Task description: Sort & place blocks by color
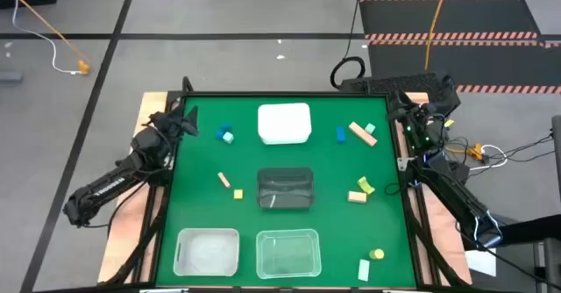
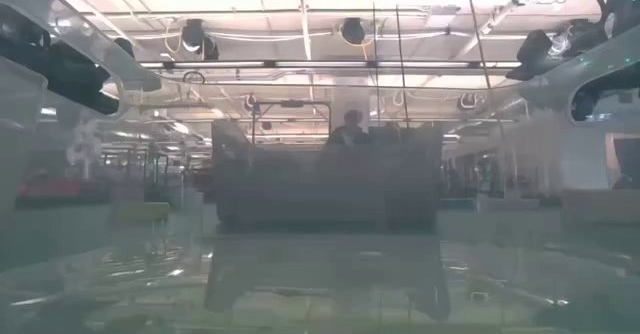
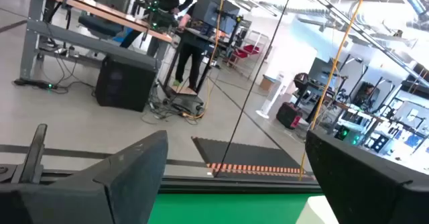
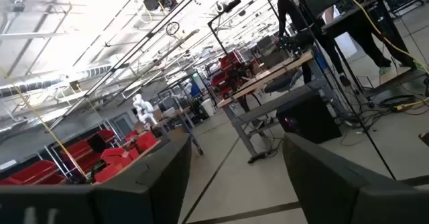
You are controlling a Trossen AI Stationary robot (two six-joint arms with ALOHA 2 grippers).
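Observation:
In the high view the blocks lie scattered on the green mat. A blue and mint pair [image 1: 225, 134] sits left of the white bin, with a tan bar [image 1: 223, 180] and a yellow cube [image 1: 237, 193] nearer. On the right lie a blue block [image 1: 340, 134], a tan bar [image 1: 361, 133], a mint piece [image 1: 371, 129], a yellow piece [image 1: 365, 185], a tan block [image 1: 356, 197], a yellow cylinder [image 1: 377, 254] and a mint bar [image 1: 364, 269]. My left gripper [image 1: 184, 120] [image 3: 234, 184] is open by the far left corner. My right gripper [image 1: 401, 110] [image 4: 234, 184] is open by the far right corner. Both wrist views look out over the room.
A white bin [image 1: 285, 124] stands far centre, a dark bin [image 1: 285, 189] [image 2: 325, 179] mid-table, and two clear bins [image 1: 207, 251] [image 1: 287, 253] at the near edge. The low view looks through clear plastic. People stand at desks beyond the table. Cables lie on the floor.

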